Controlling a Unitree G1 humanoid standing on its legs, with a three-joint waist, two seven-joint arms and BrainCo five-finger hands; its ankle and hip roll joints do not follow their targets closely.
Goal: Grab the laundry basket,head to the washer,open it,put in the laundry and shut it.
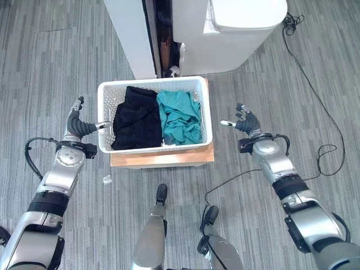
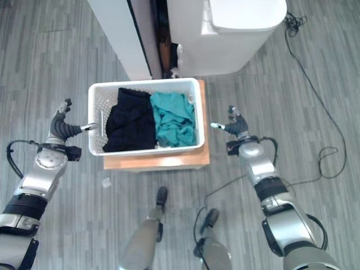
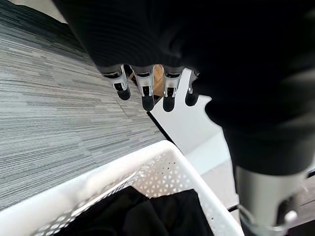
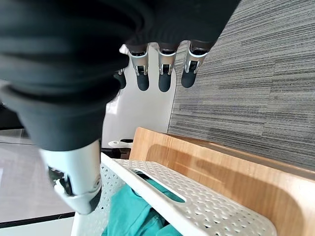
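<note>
While the laundry basket (image 1: 154, 115) sits on a low wooden table (image 1: 163, 156) just in front of the washer (image 1: 225, 31), both arms flank it without holding it. The left robot hand (image 1: 79, 125) hangs just beside the basket's left wall with its fingers spread and relaxed, the thumb reaching toward the rim; the right robot hand (image 1: 243, 121) is likewise apart-fingered, a little farther off from the right wall. Inside lie a black garment (image 1: 136, 119) and a teal garment (image 1: 180, 117). The step in hand looks like the grab. To do it well, each hand should close in level and at the same pace, fingers slipping into the handle slot (image 4: 157, 183) under the rim on each side, then curl firmly before any lift. Uneven reach could shove the basket sideways off the table, so the right should cover its wider gap first.
</note>
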